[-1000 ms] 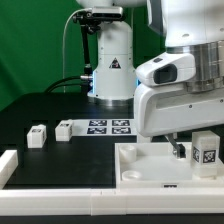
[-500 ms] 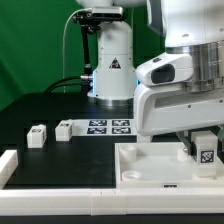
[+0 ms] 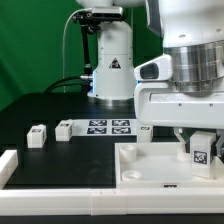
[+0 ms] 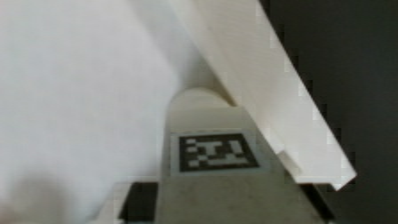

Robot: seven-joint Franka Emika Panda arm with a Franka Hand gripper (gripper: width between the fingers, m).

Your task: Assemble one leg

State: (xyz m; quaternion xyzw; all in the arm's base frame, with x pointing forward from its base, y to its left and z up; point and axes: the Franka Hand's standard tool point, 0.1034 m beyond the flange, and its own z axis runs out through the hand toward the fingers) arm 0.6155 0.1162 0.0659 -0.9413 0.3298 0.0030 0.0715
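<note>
My gripper (image 3: 199, 140) is shut on a leg (image 3: 203, 152), a small white blocky peg whose square tag faces the camera. It holds the leg upright over the right corner of the large white square tabletop (image 3: 150, 162); I cannot tell whether the leg touches it. In the wrist view the leg (image 4: 219, 130) fills the middle between the dark fingers (image 4: 150, 202), with the white tabletop (image 4: 71, 90) beyond it. Two more legs (image 3: 37, 135) (image 3: 64, 129) lie on the black table at the exterior view's left.
The marker board (image 3: 108, 126) lies behind the tabletop, in front of the arm's base (image 3: 110, 70). A white L-shaped rail (image 3: 10, 165) runs along the table's front and left edges. My arm's bulky wrist (image 3: 180, 85) hides the far right.
My wrist has turned and the gripper has closed on the leg over the tabletop's right corner. The leg still sits in about the same place.
</note>
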